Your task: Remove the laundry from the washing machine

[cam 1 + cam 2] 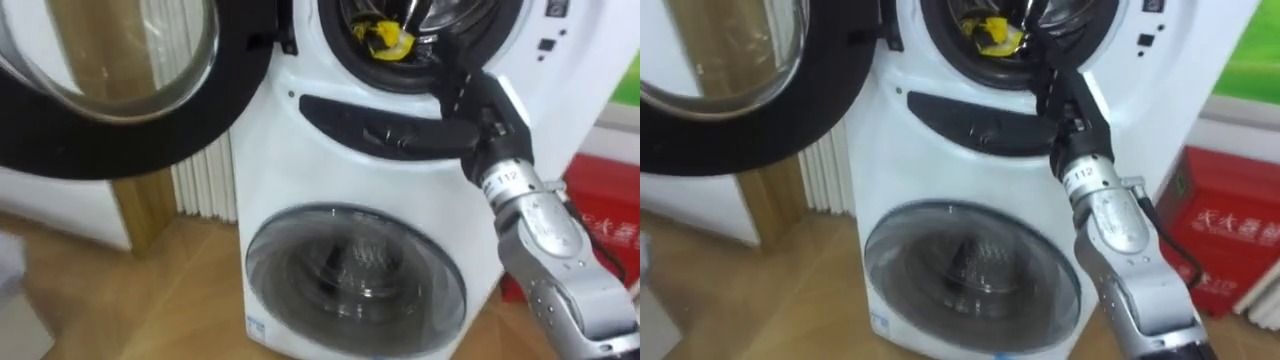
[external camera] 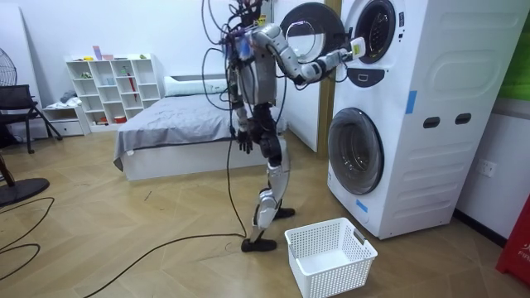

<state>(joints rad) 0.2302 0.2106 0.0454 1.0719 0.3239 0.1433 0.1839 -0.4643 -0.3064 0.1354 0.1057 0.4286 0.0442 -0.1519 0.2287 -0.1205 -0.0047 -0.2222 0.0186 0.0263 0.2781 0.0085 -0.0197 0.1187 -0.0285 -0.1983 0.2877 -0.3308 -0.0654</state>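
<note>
Fingers: those of the right hand go over the lower rim of the upper drum and are lost against its dark inside. I cannot tell how far they are curled, or whether they have hold of anything.

Task's thing: a yellow cloth lies inside the drum, at the bottom of the opening, just to the left of the hand. Touching or apart, I cannot tell.

Setup: the washing machine is a stacked pair, and the robot stands before it with its right arm raised to the upper unit. The round door is swung open to the robot's left. The left hand hangs by the hip. A white basket sits on the floor just beside the robot's feet, in front of the lower unit.

Risks, as judged:
- A thin or partial pinch could let the cloth slip off at the rim and fall to the floor, missing the basket.
- The cloth may snag on the door seal if pulled out low.
- The wrist rides close to the rim, so a sideways pull could knock it.
</note>
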